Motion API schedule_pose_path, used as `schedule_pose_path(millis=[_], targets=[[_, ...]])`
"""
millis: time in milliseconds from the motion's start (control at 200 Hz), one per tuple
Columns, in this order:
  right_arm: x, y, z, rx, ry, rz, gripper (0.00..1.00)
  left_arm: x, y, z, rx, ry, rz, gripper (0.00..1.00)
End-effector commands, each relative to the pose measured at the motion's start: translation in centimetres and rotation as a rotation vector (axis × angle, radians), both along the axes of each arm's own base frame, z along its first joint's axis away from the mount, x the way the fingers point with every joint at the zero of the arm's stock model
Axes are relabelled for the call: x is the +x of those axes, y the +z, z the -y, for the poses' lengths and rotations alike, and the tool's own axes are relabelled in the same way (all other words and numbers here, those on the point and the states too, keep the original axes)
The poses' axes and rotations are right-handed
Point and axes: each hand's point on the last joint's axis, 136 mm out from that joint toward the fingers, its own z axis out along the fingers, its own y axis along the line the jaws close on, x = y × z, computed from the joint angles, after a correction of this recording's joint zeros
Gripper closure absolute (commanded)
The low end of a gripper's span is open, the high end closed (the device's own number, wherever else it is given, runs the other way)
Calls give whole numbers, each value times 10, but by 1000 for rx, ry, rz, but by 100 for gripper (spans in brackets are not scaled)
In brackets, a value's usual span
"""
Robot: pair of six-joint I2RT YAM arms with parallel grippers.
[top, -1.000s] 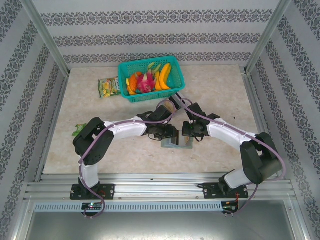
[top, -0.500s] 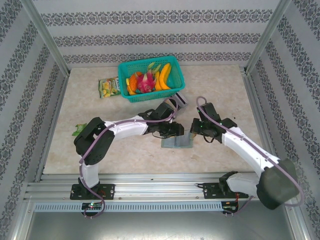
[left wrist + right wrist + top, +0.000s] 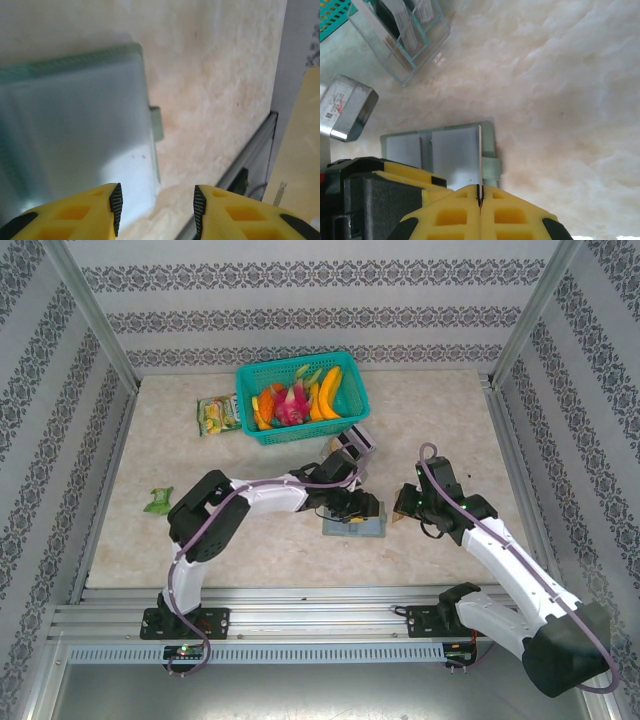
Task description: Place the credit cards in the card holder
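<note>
Pinching a credit card [image 3: 480, 150] in the right claw [image 3: 480, 196], jaws closed flat on it, and presenting it edge-on as a thin pale line rising from between the yellow fingertips [image 3: 457, 207]. Hanging just short of the card holder [image 3: 451, 152], which is lying open beyond the tips and mostly to their left, grey inner pockets facing up and a small green tab jutting out right beside the card's edge. Sitting, from above, just off the holder's right side and apart from it.

Spreading the left claw [image 3: 156, 200] partly open and gripping nothing, with bare surface [image 3: 215, 90] showing between the black pads [image 3: 116, 205]. Reaching over a corner of the card holder with one fingertip and hanging beside the holder's edge, off it, with the other.

Looking farther beyond the right claw and to its left: finding a clear plastic box [image 3: 402, 55] holding more cards [image 3: 415, 15] upright. Showing red and dark print on a label stuck to a grey metal block [image 3: 347, 107] left of the right claw, but too small for reading. Failing likewise to read any lettering on the cards in the box.
</note>
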Motion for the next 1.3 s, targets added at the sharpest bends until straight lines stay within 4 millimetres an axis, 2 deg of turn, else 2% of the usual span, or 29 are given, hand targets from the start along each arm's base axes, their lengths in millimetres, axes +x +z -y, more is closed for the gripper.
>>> schedule_pose_path(millis=[0,150,250,330,535,660,774,924,1084,1219,1294], targets=[[4,1,-17,97,19,1,100,14,33,-20,-2,119,129,53],[8,2,-39,201,68,10,100,22,45,-38,-36,185,145,50],[12,6,-56,288,101,24,100,32,54,-46,-158,251,119,46],[15,11,-65,343,114,38,100,44,68,-52,-297,297,114,41],[23,40,-84,518,164,97,100,54,96,-44,-576,242,52,41],[26,47,-85,589,167,102,100,57,119,-37,-711,202,53,46],[30,48,-79,616,134,112,100,57,123,-37,-735,201,58,52],[32,46,-70,634,105,108,100,52,126,-39,-711,184,73,54],[33,46,-68,668,94,117,100,49,132,-38,-719,164,83,63],[36,51,-72,711,104,127,100,49,127,-37,-703,160,71,61],[36,57,-71,722,104,144,100,50,125,-37,-694,167,64,56]])
